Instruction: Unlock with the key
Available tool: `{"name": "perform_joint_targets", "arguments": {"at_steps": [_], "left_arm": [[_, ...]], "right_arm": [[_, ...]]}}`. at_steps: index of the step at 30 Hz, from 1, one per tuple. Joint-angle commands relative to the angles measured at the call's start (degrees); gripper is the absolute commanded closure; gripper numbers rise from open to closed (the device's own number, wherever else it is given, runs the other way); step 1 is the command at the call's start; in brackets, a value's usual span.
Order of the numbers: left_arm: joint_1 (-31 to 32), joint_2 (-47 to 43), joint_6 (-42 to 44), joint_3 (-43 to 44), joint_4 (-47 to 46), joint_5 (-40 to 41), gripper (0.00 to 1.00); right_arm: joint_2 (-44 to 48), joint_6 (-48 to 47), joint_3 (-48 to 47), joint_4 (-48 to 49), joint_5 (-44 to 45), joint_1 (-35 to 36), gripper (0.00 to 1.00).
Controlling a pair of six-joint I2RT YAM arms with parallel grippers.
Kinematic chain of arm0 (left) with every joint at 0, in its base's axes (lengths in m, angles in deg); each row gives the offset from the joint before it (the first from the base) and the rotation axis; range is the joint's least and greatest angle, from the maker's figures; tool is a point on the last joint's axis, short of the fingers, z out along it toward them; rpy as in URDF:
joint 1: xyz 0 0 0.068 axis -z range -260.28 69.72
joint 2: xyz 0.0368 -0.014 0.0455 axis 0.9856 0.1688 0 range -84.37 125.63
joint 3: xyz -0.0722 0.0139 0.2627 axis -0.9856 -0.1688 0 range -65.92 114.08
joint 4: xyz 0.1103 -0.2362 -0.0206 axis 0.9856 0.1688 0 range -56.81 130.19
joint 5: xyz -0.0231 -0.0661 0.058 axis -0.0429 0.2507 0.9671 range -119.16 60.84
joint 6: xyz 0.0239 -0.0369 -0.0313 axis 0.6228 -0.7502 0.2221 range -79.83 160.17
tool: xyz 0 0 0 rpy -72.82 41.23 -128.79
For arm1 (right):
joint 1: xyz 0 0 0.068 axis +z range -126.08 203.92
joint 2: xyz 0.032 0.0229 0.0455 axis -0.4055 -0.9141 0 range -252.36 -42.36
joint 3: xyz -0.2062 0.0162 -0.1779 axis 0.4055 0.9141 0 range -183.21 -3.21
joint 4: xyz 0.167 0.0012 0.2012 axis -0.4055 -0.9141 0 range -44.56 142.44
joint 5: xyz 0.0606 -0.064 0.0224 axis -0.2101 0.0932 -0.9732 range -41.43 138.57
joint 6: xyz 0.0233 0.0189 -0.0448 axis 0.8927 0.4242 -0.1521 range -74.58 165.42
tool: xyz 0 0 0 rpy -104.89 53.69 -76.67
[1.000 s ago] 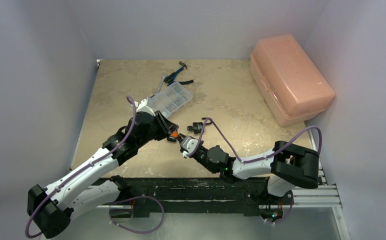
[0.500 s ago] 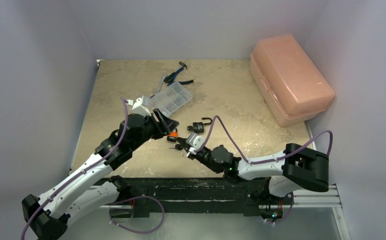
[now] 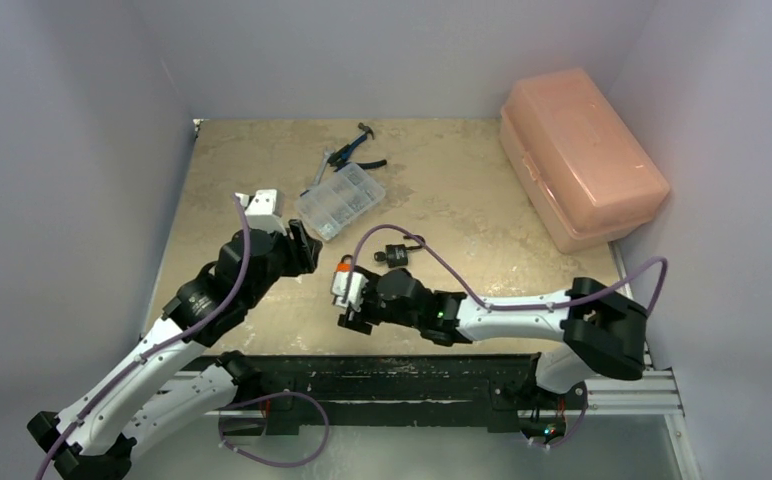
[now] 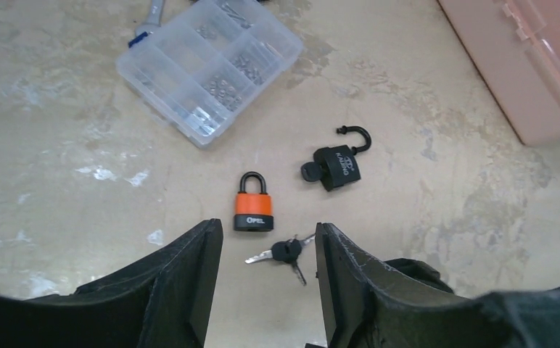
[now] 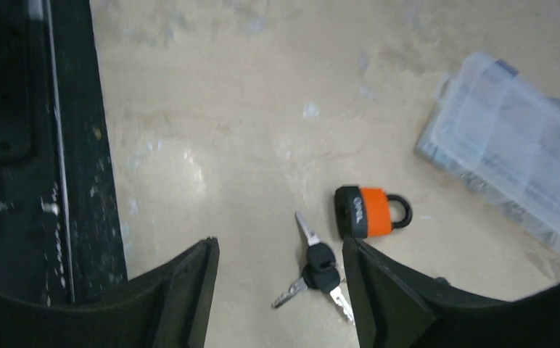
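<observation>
1. The left gripper [image 4: 265, 230] hovers above the table [image 4: 59, 217] with its fingers spread wide and nothing between them
2. In the left wrist view the orange padlock [image 4: 252, 211] lies flat at centre frame, in the gap between those fingers, its shackle closed and pointing to the top of the frame
3. The key bunch [image 4: 286, 251] lies just below and right of the orange padlock, near it but not touching
4. The right gripper [image 5: 278, 246] also has its fingers apart and empty; in its own view the keys sit low in the frame between them, with the orange padlock up and to the right
5. A black padlock [image 4: 339, 163], its shackle swung open, lies right of centre in the left wrist view
6. A clear parts box [image 4: 208, 65] sits at upper left of that view; in the top view, pliers [image 3: 354, 150] lie above it and a pink case [image 3: 580, 155] fills the upper right
</observation>
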Motion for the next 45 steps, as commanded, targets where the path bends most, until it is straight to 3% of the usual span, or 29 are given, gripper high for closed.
{"name": "perform_joint_targets", "arguments": {"at_steps": [1,7,11,20,35,38,45], "left_arm": [[0.0,0.4,11.7,1.8,1.4,3.9,0.47],[0.0,0.1,12.5,0.5,0.9,3.4,0.47],[0.0,0.8,13.2,0.6,0.7,2.6,0.47],[-0.1,0.1,13.6,0.6,0.5,2.5,0.47],[-0.1,-1.5,13.3,0.6,0.9,3.8,0.44],[-0.2,-1.7,13.3,0.5,0.9,3.9,0.44],[-0.1,-1.8,13.3,0.6,0.9,4.0,0.44]], "right_arm": [[-6.7,-7.1,-7.5,-12.2,-5.2,-1.6,0.30],[-14.7,-4.0,-18.2,-21.2,-18.7,-13.2,0.30],[-19.5,-7.1,-25.1,-29.5,-24.0,-15.5,0.30],[-24.4,-9.3,-28.3,-34.4,-26.8,-16.9,0.35],[-27.4,-8.0,-27.9,-30.4,-22.7,-16.9,0.45],[-27.4,-7.4,-27.4,-29.2,-22.2,-16.8,0.51],[-28.4,-7.4,-27.8,-29.9,-20.7,-16.8,0.81]]}}
